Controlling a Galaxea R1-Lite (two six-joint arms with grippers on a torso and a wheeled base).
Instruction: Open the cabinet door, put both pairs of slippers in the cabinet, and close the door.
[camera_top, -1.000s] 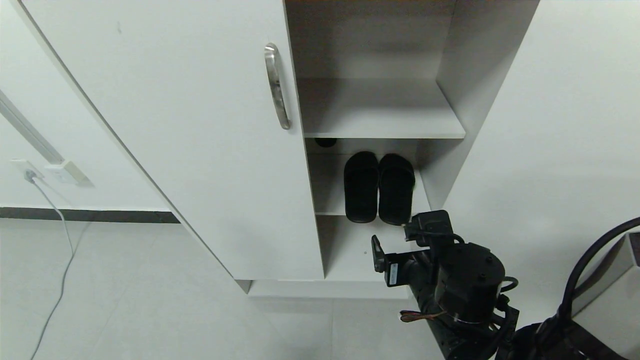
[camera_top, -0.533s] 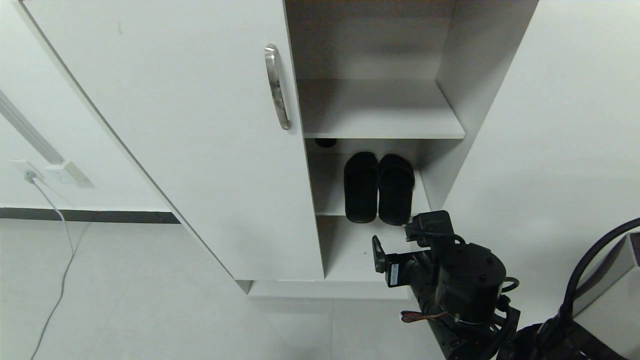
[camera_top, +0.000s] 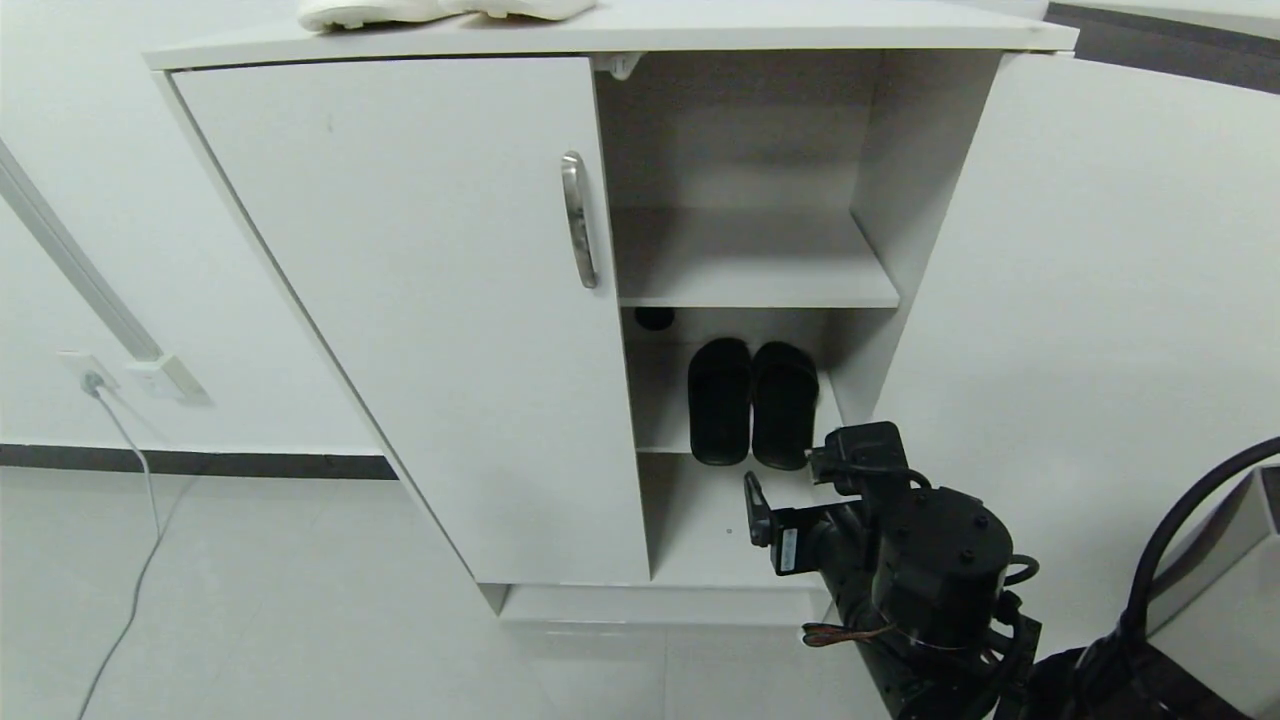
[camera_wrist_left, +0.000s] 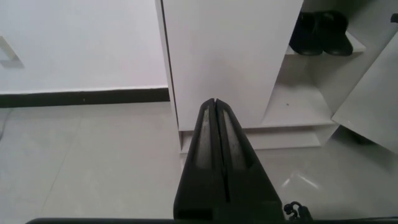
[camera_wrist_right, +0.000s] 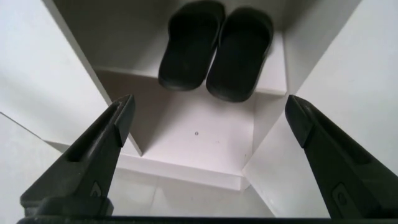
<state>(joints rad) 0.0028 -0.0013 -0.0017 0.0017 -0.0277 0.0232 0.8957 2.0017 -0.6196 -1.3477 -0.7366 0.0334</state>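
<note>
A pair of black slippers (camera_top: 752, 402) lies side by side on the middle shelf of the white cabinet (camera_top: 750, 270), also seen as the black slippers (camera_wrist_right: 214, 46) from the right wrist. A pair of white slippers (camera_top: 440, 10) rests on the cabinet's top. The right door (camera_top: 1050, 300) stands swung open; the left door (camera_top: 420, 300) with its metal handle (camera_top: 578, 220) is closed. My right gripper (camera_wrist_right: 208, 124) is open and empty, low in front of the bottom shelf, just below the black pair. My left gripper (camera_wrist_left: 214, 106) is shut on nothing, above the floor facing the left door.
A wall socket with a grey cable (camera_top: 90, 385) runs down to the floor at the left. The top shelf and bottom shelf (camera_top: 700, 530) hold nothing. A white box edge (camera_top: 1220, 590) sits at the far right. Open tiled floor lies before the cabinet.
The head camera has tilted up, so the cabinet's top with the white slippers has come into view. The right arm and the black slippers have not moved.
</note>
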